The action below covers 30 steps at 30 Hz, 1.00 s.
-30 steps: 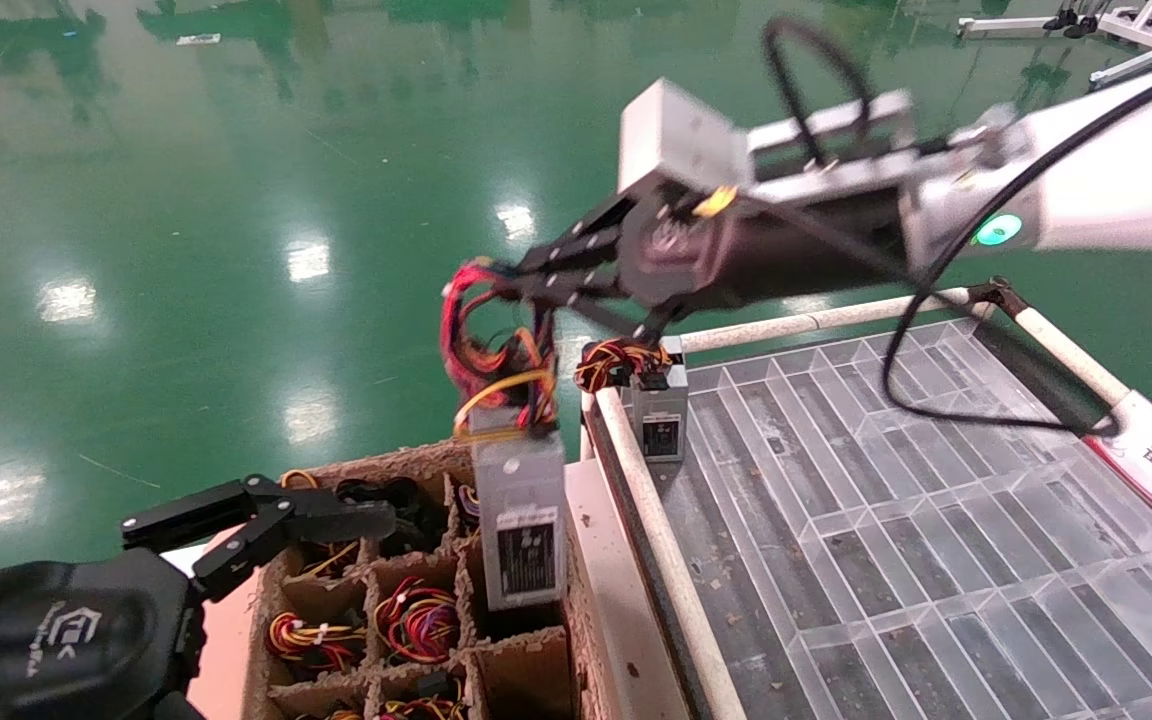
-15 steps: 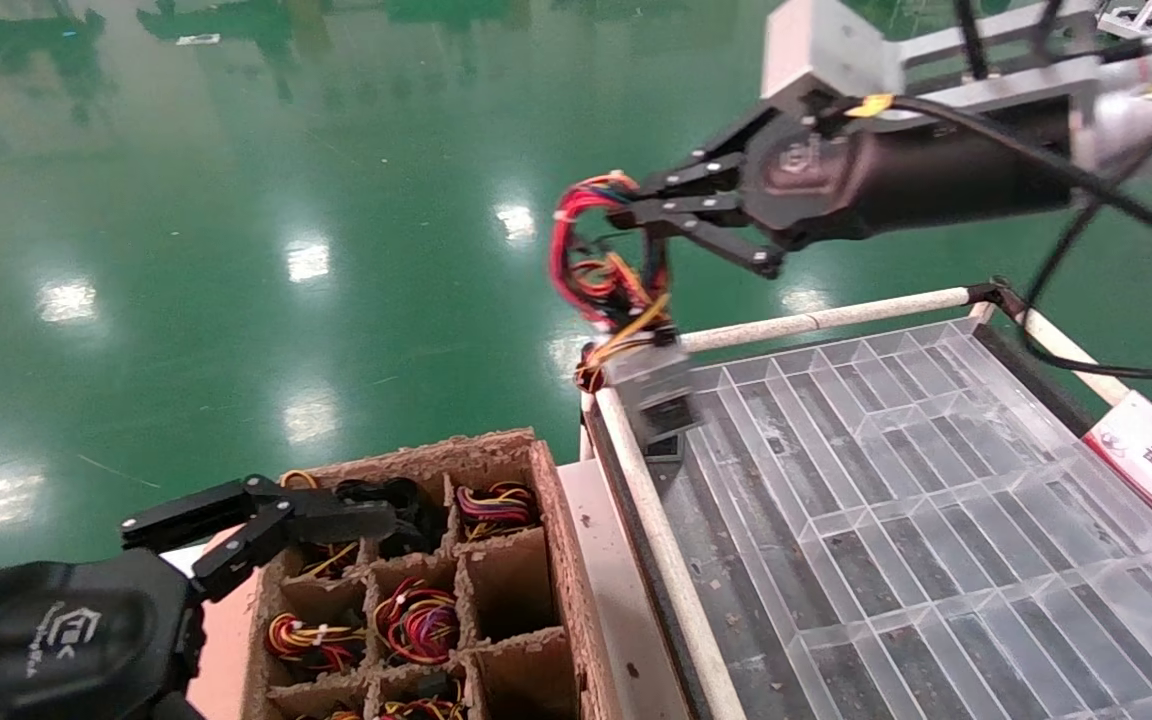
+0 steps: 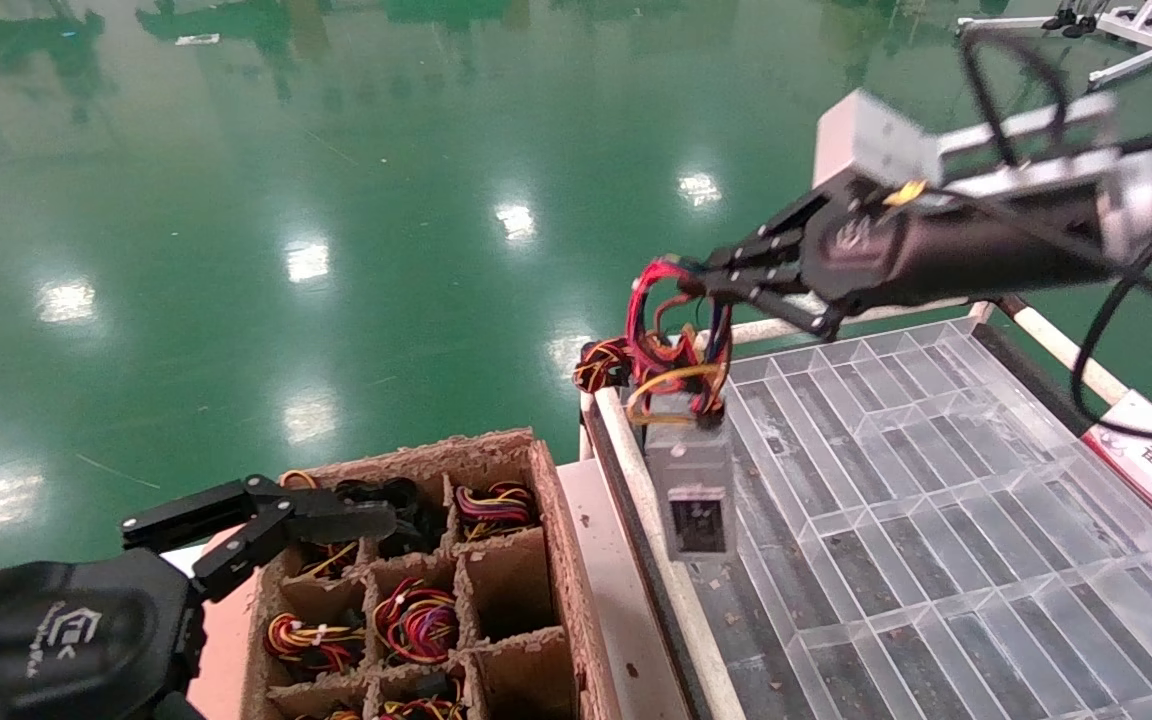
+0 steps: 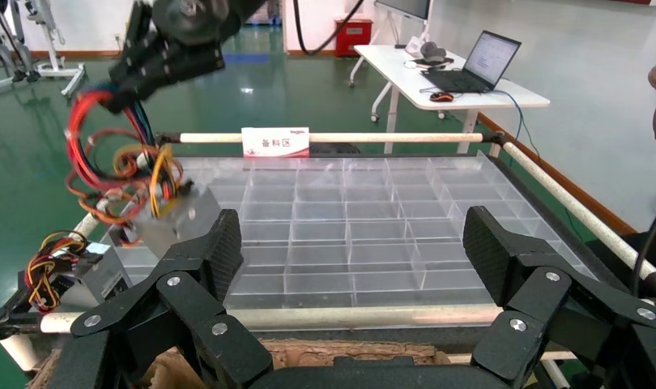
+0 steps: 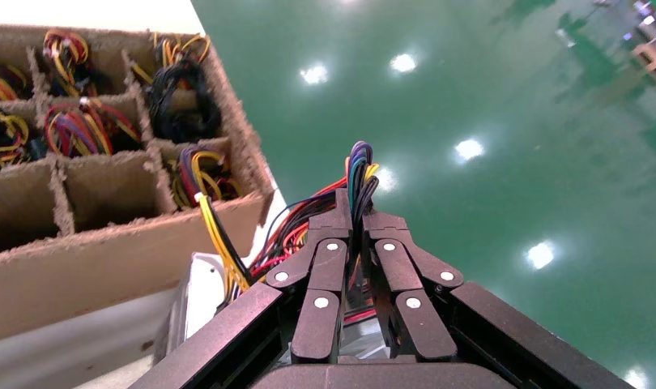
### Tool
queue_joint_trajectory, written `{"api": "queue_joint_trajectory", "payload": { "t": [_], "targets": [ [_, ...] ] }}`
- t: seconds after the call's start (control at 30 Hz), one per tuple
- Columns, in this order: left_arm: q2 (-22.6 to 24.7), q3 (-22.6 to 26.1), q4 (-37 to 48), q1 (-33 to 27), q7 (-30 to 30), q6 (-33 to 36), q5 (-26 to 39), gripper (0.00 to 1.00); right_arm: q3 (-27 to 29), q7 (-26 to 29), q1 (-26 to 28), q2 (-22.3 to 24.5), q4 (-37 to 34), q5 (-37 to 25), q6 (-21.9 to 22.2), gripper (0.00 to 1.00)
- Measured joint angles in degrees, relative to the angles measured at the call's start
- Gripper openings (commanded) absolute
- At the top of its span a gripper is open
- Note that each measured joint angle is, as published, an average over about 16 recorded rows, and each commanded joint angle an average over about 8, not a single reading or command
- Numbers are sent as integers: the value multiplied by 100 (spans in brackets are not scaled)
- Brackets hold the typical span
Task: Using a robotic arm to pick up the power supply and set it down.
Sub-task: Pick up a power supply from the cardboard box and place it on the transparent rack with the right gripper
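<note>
**Head view: power supply hangs by its wires over the tray's far-left corner**

Head view: right black two-finger gripper [image 3: 711, 285] on the white tubular robotic arm [image 3: 1016, 215], fingers pinched tight on the loose red, yellow, black and blue wire tangle [image 3: 671, 345]. Directly below the fingertips, slung from those wires: the small grey metal power supply box [image 3: 693, 487], long axis near vertical, black socket face turned toward the camera, lower end low over the clear plastic compartmented tray [image 3: 936, 520], just inside the white tube rail [image 3: 651, 520]. Contact with the tray floor: cannot tell.

Beyond the hanging box, farther from the body than the fingertips: a second grey unit with a tight orange-yellow-red wire coil [image 3: 604, 365], at the tray's far-left corner.

Right wrist view: finger pads [image 5: 329, 263] closed on the wire bundle, grey casing glimpsed beneath.

Left black gripper [image 3: 266, 520], jaws spread wide and empty, parked over the brown cardboard divider box [image 3: 551, 530]; well off from the load, so the right arm clearly the nearer.

Judgement: set-down turns on a straight descent, box beneath gripper, likely to tip onto its side once the wires slacken.
</note>
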Motion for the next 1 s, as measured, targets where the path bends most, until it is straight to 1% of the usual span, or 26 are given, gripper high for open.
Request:
{"api": "queue_joint_trajectory", "payload": {
  "t": [0.2,0.6,0.7,0.83,1.0],
  "targets": [
    [0,1,0,0,0,0,0,100,-68,-119,-102,-138,-179,-96,212,0],
    [-1,2,0,0,1,-1,-1,100,-208,-267,-180,-471,-372,-314,1193,0],
    [-1,2,0,-1,1,-1,-1,100,-232,-293,-201,-542,-397,-351,1377,0],
    [-1,3,0,-1,1,-1,-2,100,-254,-323,-233,-611,-425,-384,1479,0],
    [-1,3,0,-1,2,-1,-2,100,-272,-358,-269,-660,-453,-409,1476,0]
  ]
}}
